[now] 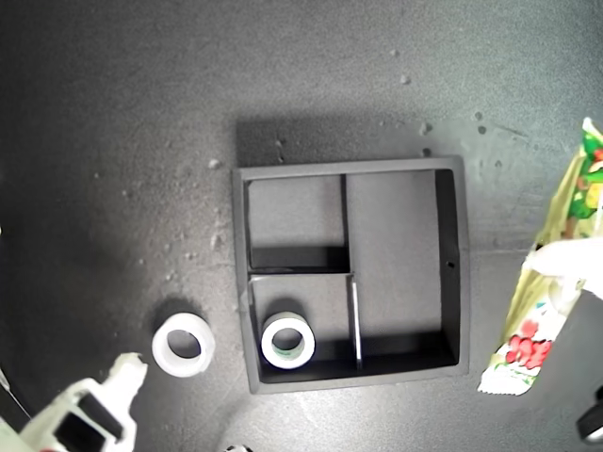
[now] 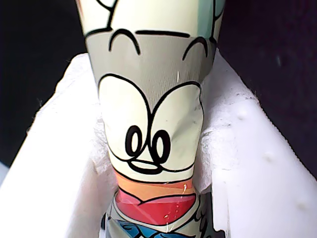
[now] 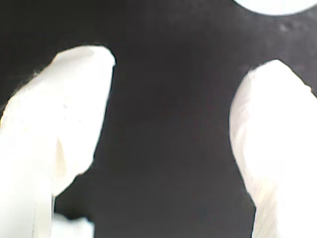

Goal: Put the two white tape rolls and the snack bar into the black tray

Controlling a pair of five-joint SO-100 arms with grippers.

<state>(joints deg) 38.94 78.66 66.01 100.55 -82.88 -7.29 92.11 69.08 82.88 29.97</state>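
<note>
At the exterior view's lower left corner, my second hand (image 1: 132, 372) is seen over the dark counter (image 1: 113, 113), its white fingers (image 3: 64, 129) spread wide apart in the second wrist view with nothing between them; it is released, and only bare dark surface lies between the pads. Just beside its tip, toward the exterior view's right, the first white tape roll (image 1: 184, 346) lies flat on the counter, outside the black tray (image 1: 452, 273) and close to the tray's left wall. A white curved edge (image 3: 275, 5) shows at the rim of the second wrist view, probably this roll. Further right, the second white tape roll (image 1: 288, 342) lies flat inside the tray's small lower compartment as the exterior view shows it; the small upper compartment and the long compartment hold nothing. At the exterior view's right edge, the snack bar (image 1: 551, 273) is seen well apart from the tray, running from upper right to lower left, clamped across its middle by my first hand (image 1: 570, 259). In the first wrist view the wrapper (image 2: 151, 134) is pinched between white padded fingers (image 2: 247, 163); a cartoon face with orange and red bands is printed on it, and no writing can be read.
</note>
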